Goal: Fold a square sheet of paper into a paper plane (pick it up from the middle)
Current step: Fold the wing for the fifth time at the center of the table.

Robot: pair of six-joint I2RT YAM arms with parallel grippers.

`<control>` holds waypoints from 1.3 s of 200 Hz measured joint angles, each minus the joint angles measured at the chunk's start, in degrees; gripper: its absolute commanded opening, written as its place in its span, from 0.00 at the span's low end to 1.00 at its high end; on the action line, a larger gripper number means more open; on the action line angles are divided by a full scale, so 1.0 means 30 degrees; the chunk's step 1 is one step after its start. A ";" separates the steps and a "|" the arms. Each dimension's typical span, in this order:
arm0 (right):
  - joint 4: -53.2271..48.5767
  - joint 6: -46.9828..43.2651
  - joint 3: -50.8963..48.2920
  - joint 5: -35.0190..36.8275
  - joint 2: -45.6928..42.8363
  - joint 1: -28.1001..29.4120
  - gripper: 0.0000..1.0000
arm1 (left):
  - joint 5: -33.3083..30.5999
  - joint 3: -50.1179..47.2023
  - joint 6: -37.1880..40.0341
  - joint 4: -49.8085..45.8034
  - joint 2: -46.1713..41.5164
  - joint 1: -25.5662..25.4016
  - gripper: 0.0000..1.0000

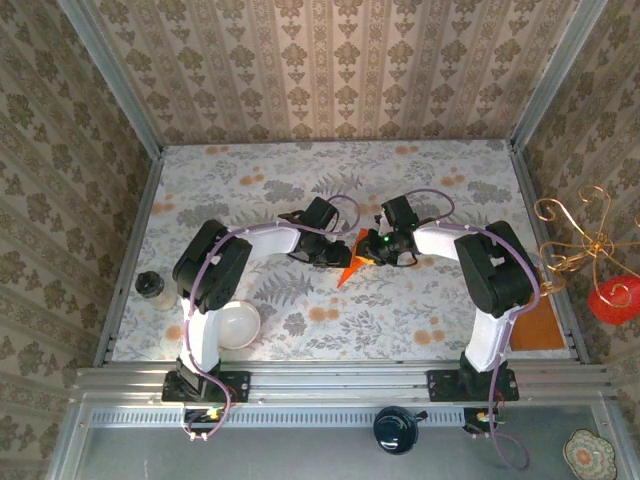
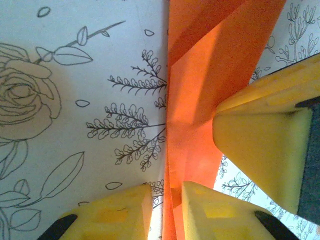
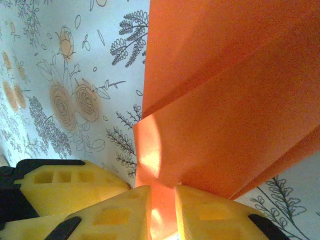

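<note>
floral-printed surface [image 1: 420, 320]: yellow-padded left pincer [image 2: 166, 194] and right pincer [image 3: 162, 196] each sit part open around the narrow bright orange paper plane [image 2: 210, 75] (layered, creased); probably best tensioned evenly.

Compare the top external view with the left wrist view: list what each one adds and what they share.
Top view: a white bowl, a small jar and a brownish card at far right. Left wrist view: creases in the orange paper up close, with the left claw part open around its edge and another yellow pad alongside. Shared: the orange paper and the flowered tablecloth.
</note>
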 measured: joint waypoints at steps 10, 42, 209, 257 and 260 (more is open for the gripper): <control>0.0000 -0.0036 0.0000 0.0000 0.0022 0.0000 0.23 | 0.0007 0.0000 0.0000 0.0000 0.0007 0.0015 0.25; -0.0029 -0.0044 0.0117 0.0087 0.0291 0.0000 0.23 | 0.0000 0.0000 0.0000 -0.0015 0.0029 0.0036 0.23; -0.2637 -0.0845 0.1712 0.1362 0.0809 0.0328 0.21 | -0.0678 -0.0481 -0.0510 0.0459 -0.2841 -0.0321 0.16; -0.3045 -0.0903 0.1989 0.1370 0.0976 0.0328 0.19 | 0.0313 -0.0860 -0.1515 0.1093 -0.2477 -0.0787 0.08; -0.3089 -0.0903 0.2011 0.1370 0.0991 0.0328 0.19 | 0.0364 -0.0860 -0.1515 0.1093 -0.2441 -0.0794 0.08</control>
